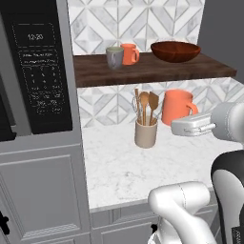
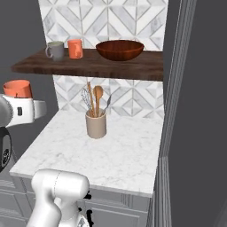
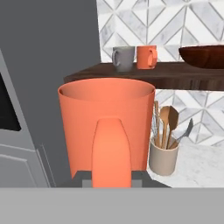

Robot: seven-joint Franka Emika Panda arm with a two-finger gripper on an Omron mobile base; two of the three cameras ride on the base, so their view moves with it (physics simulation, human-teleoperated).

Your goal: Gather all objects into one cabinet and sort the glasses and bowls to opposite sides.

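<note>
My gripper [image 3: 111, 177] is shut on the handle of a large orange mug [image 3: 107, 127], which it holds upright in the air above the counter, below the level of the shelf. The same mug [image 1: 177, 107] sits against the white hand near the shelf's right part, and at far left in the right base view [image 2: 17, 88]. On the dark-brown shelf plank [image 1: 143, 71] stand a grey mug [image 1: 114, 57] and a small orange mug [image 1: 129, 54] side by side at the left. The dark red-brown bowl [image 1: 175, 51] rests at the right.
A beige crock with wooden spoons [image 1: 146, 132] stands on the white marble counter [image 1: 124, 167] under the shelf. A black oven panel [image 1: 40, 71] and grey cabinet fronts line the left. A tall grey panel [image 2: 199, 111] bounds the counter on the right.
</note>
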